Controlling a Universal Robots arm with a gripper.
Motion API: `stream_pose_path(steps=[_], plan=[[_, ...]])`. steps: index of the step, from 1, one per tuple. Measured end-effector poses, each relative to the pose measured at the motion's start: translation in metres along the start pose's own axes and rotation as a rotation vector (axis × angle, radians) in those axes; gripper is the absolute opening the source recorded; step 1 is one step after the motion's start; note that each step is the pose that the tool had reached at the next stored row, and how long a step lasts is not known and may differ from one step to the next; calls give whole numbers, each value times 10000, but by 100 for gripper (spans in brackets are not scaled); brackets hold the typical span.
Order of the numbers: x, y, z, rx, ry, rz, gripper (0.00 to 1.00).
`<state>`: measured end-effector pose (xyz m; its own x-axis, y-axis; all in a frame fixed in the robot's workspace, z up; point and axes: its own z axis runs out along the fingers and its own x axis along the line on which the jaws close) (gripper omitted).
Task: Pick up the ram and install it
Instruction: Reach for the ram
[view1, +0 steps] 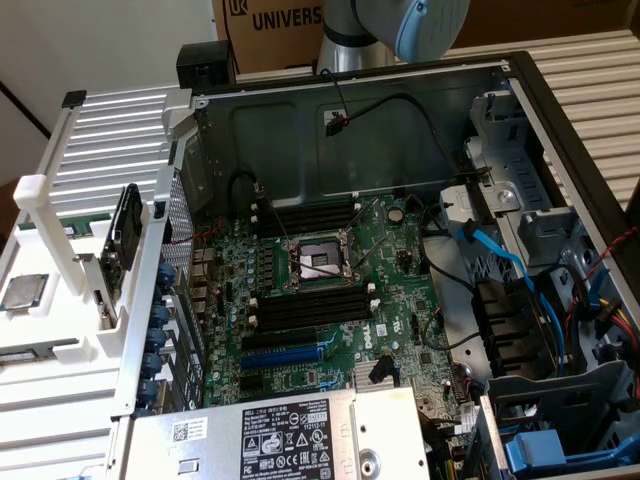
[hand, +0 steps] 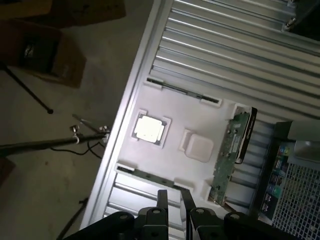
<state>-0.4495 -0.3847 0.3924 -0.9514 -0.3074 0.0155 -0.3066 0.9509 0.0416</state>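
Note:
A white tray (hand: 200, 117) lies on a ribbed metal table beside the open computer case. Two thin dark ram sticks rest on edge in slots along opposite sides of the tray, one (hand: 182, 92) on the far side and one (hand: 150, 176) close under my fingertips. My gripper (hand: 175, 205) hangs high above that nearer side of the tray. It is open, its two black fingers (hand: 162, 200) a little apart with nothing between them. On the motherboard (view1: 330, 290), long black memory slots (view1: 305, 305) run on both sides of the processor socket (view1: 315, 265).
The tray also holds a square silver processor (hand: 149, 128) and an upright green card with a black body (hand: 232, 155). Cables, a blue expansion slot (view1: 290, 355) and a power supply (view1: 290, 435) crowd the case. A tripod (hand: 50, 142) and cardboard boxes (hand: 42, 55) stand on the floor.

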Motion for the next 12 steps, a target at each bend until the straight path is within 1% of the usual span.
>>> stream_pose_path(steps=[12], plan=[[0, 0, 0, 34, 90, -2188, 25]])
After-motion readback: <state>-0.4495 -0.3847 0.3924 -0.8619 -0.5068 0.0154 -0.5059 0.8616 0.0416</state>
